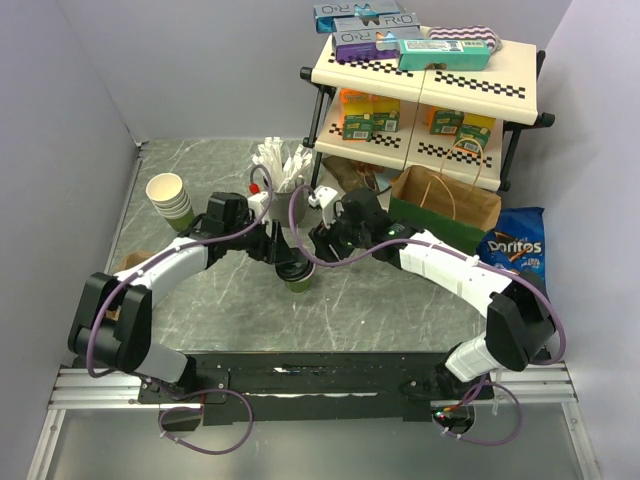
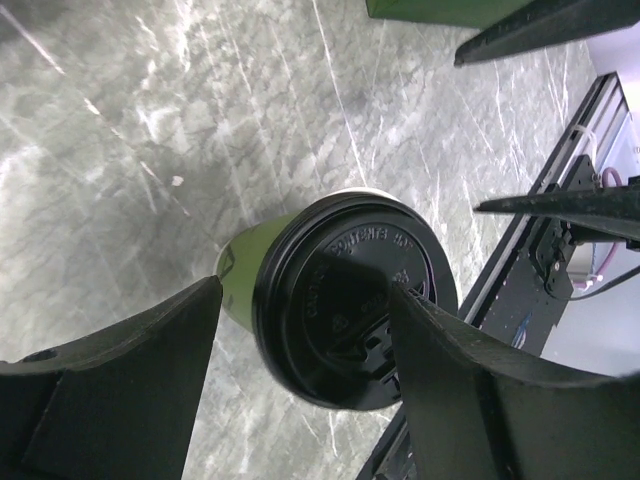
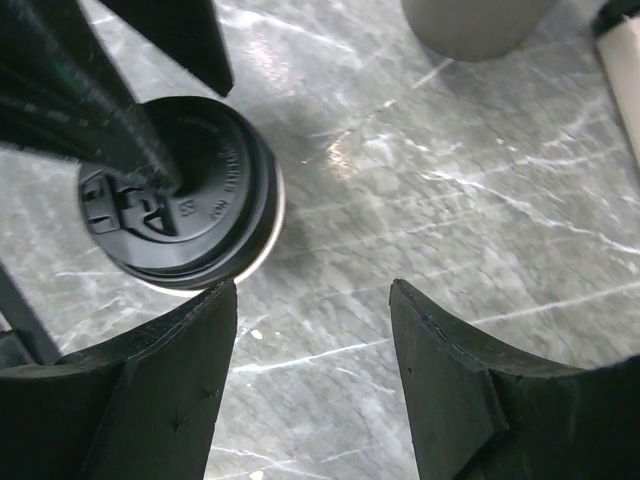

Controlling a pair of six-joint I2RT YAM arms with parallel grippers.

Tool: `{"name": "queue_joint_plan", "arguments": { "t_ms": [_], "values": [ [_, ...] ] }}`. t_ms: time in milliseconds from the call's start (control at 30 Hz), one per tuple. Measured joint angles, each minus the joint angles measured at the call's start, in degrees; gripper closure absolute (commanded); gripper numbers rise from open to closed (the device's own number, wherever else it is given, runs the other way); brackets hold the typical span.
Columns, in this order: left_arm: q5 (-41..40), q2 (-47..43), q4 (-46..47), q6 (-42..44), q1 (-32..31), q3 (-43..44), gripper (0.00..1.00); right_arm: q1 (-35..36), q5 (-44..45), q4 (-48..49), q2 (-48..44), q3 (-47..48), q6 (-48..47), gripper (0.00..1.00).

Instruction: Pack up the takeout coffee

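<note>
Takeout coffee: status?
Left gripper open, lid between fingers. Right gripper open, empty, alongside. Takeout coffee upright on table. Paper bag beyond, right.

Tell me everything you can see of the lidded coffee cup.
The cup is small, green paper, capped with a round black plastic lid bearing raised lettering. It stands upright on the grey marbled table. The open left gripper straddles it from above; whether its fingers touch cannot be told.
</note>
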Motion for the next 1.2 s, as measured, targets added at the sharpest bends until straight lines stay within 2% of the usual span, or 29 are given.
{"name": "queue_joint_plan", "arguments": {
  "t_ms": [400, 700, 1200],
  "values": [
    [-0.02, 3.54, -2.34, 0.63, -2.32, 4.07, 0.29, -0.24, 3.65, -2.47, 3.21, -0.28, -0.26, 0.34],
    [-0.15, 4.57, -3.96, 1.05, -3.15, 5.46, 0.29, -0.33, 0.2, -5.29, 8.22, 0.7, 1.68, 0.34],
    [-1.36, 6.6, -4.94, 1.07, -5.05, 7.85, 0.3, -0.5, -3.34, -5.92, 8.68, 1.38, 6.4, 0.34]
  ]
}}
